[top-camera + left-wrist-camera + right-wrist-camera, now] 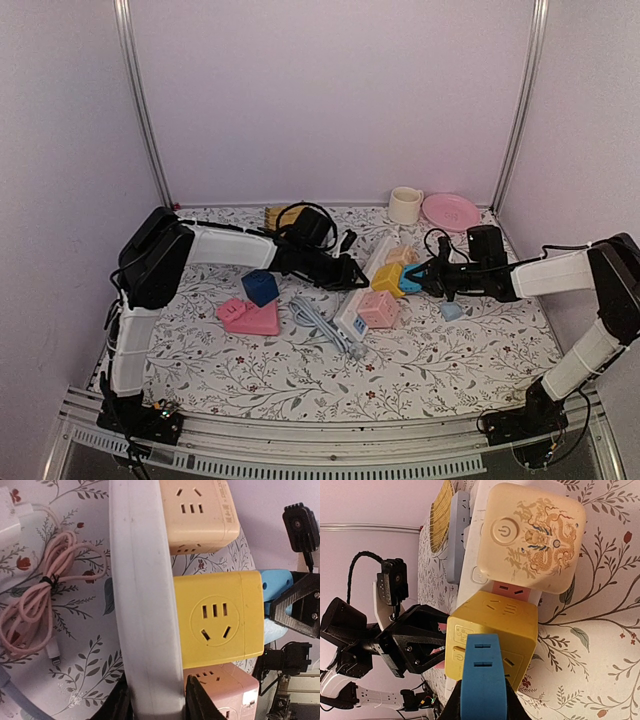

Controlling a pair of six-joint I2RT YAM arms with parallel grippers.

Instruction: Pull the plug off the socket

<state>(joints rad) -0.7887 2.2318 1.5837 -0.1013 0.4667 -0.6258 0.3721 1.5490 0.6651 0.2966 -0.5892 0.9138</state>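
Mid-table lies one white socket, clamped by the left gripper, carrying three adapters: a cream cube printed with a power symbol and dragon, a yellow cube and a pink cube. The right gripper pinches one blue plug that touches the yellow cube.

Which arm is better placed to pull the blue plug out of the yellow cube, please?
The right. The right gripper is closed on the blue plug seated in the yellow cube, so it can pull straight back. The left gripper clamps the white socket strip, likely bracing it.
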